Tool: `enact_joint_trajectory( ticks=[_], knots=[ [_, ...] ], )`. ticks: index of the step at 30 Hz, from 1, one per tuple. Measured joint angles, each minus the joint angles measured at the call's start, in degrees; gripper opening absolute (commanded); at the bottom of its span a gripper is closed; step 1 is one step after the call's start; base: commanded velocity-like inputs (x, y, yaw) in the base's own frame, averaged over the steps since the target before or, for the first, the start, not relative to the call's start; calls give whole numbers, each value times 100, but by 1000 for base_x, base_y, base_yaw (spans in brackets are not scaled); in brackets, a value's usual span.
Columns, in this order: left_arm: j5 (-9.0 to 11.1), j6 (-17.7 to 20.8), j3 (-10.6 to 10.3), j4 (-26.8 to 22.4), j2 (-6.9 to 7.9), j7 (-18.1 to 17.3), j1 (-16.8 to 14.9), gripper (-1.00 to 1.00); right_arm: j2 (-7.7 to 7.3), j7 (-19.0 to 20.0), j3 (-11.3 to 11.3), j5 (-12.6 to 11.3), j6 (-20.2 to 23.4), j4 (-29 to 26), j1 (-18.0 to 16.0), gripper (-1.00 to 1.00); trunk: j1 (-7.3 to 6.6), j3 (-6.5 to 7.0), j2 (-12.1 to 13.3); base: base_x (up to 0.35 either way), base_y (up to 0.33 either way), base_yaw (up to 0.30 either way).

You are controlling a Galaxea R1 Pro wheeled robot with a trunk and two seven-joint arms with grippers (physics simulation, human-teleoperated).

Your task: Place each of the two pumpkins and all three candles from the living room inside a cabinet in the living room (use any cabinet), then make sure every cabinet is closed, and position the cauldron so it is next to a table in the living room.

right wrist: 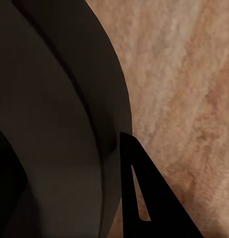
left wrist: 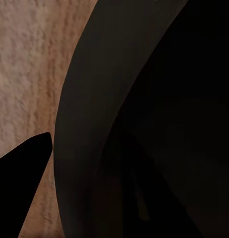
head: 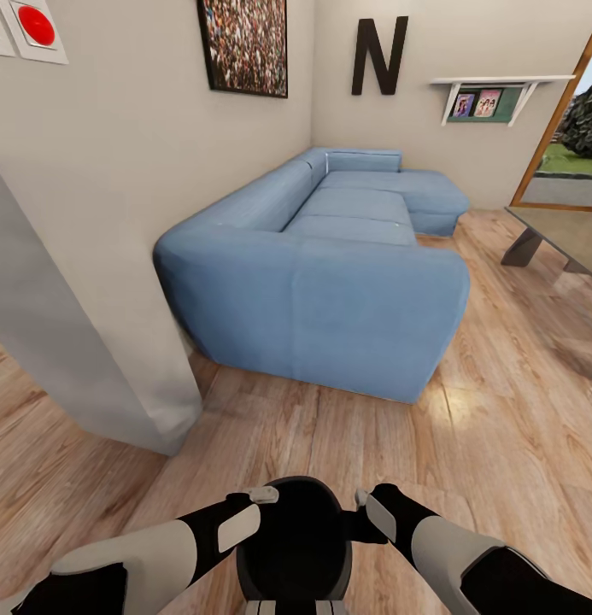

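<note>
close in front of the trunk, round black cauldron [head: 294,538] sits between both arms, left gripper [head: 260,497] and right gripper [head: 364,504] each at its rim, one per side. wrist views show one finger outside the dark wall [left wrist: 94,124]; jaws look clamped on the rim but can't tell for sure. looks like mid-carry; cauldron isn't by the table yet. light wood plank floor [head: 501,444], blue fabric corner sofa [head: 330,256] ahead, grey glass-top table [head: 560,235] far right. pumpkins, candles, cabinet status unknown.

Black cauldron [head: 294,534] upright between arms.
</note>
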Motion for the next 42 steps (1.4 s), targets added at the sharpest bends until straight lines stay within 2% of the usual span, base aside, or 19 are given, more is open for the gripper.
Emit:
enact_joint_trajectory(
  ticks=[11, 27, 42],
  knots=[
    [-9, -2, 3, 1, 4, 3, 1, -100, 14, -8, -53, 64, -11, 8, -2, -100, 0, 0, 0, 0, 0, 0],
    [-63, -3, 19, -2, 1, 6, 0, -100, 10, -8, 0, -20, -43, 11, 1, -100, 1, 0, 0, 0, 0, 0],
    [-24, -10, 2, -7, 11, 3, 0, -100, 15, -35, 42, -76, -34, 5, 1, -100, 1, 0, 0, 0, 0, 0]
  ],
)
